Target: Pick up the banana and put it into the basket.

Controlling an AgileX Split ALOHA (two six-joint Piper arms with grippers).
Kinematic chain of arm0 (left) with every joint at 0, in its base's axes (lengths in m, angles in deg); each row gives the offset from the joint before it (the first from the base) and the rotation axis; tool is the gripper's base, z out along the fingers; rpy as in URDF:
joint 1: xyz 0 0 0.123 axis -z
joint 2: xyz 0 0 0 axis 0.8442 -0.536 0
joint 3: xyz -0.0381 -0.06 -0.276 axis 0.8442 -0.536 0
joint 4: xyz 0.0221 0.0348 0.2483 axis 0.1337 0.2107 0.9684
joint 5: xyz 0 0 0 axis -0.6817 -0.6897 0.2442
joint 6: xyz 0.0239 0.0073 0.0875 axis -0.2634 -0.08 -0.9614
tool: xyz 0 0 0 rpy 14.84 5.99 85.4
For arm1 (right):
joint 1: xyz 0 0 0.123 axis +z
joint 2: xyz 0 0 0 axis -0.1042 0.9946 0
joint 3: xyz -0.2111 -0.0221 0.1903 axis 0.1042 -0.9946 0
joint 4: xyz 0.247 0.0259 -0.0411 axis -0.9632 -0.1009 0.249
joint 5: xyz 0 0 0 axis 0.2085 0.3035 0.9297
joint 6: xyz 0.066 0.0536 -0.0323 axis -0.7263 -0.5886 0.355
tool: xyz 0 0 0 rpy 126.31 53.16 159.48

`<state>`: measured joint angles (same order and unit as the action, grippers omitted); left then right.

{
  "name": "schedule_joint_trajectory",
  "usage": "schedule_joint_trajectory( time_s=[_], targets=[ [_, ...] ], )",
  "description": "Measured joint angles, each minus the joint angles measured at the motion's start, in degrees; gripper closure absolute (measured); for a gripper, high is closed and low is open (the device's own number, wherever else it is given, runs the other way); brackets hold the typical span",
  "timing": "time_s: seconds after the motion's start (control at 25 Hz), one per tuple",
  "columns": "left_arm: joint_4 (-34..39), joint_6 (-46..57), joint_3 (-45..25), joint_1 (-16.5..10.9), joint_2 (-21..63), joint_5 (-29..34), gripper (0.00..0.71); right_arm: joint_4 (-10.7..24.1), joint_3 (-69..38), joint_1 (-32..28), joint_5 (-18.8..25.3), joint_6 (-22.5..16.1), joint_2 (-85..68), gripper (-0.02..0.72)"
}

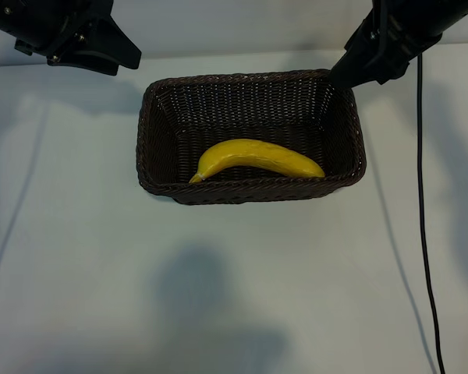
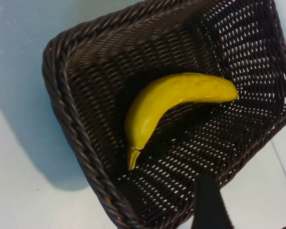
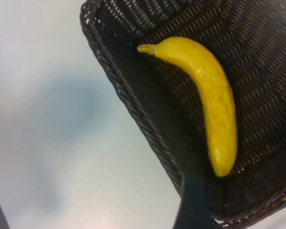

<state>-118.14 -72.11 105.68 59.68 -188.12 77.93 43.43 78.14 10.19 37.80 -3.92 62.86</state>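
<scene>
A dark brown woven wicker basket sat on a pale table, and everything here is placed relative to it. A bright yellow banana lay inside the basket on its woven floor, along the long wall nearer the camera, its pale stem tip toward the basket's left end and its blunt end toward the right. Nothing touched the banana.

The left end effector hung above the table just outside the basket's far left corner, empty, its fingers spread apart. The right end effector hung over the basket's far right corner, also empty with fingers spread; a dark fingertip showed over the basket's rim in its wrist view. A black cable trailed down the table to the right of the basket.
</scene>
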Motion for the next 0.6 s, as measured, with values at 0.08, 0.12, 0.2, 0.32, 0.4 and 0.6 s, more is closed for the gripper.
schedule_joint_trajectory(
  time_s=[0.08, 0.12, 0.2, 0.32, 0.4, 0.6],
  targets=[
    [0.0, 0.0, 0.0, 0.0, 0.0, 0.0, 0.257, 0.0, 0.0, 0.0, 0.0, 0.0, 0.0, 0.181],
    [0.0, 0.0, 0.0, 0.0, 0.0, 0.0, 0.257, 0.0, 0.0, 0.0, 0.0, 0.0, 0.0, 0.181],
    [0.0, 0.0, 0.0, 0.0, 0.0, 0.0, 0.257, 0.0, 0.0, 0.0, 0.0, -0.1, 0.0, 0.181],
    [0.0, 0.0, 0.0, 0.0, 0.0, 0.0, 0.257, 0.0, 0.0, 0.0, 0.0, -0.1, 0.0, 0.181],
    [0.0, 0.0, 0.0, 0.0, 0.0, 0.0, 0.257, -0.1, 0.0, 0.0, 0.0, -0.1, 0.0, 0.181],
    [0.0, 0.0, 0.0, 0.0, 0.0, 0.0, 0.257, -1.0, 0.0, 0.0, 0.1, -0.1, 0.0, 0.182]
  ],
)
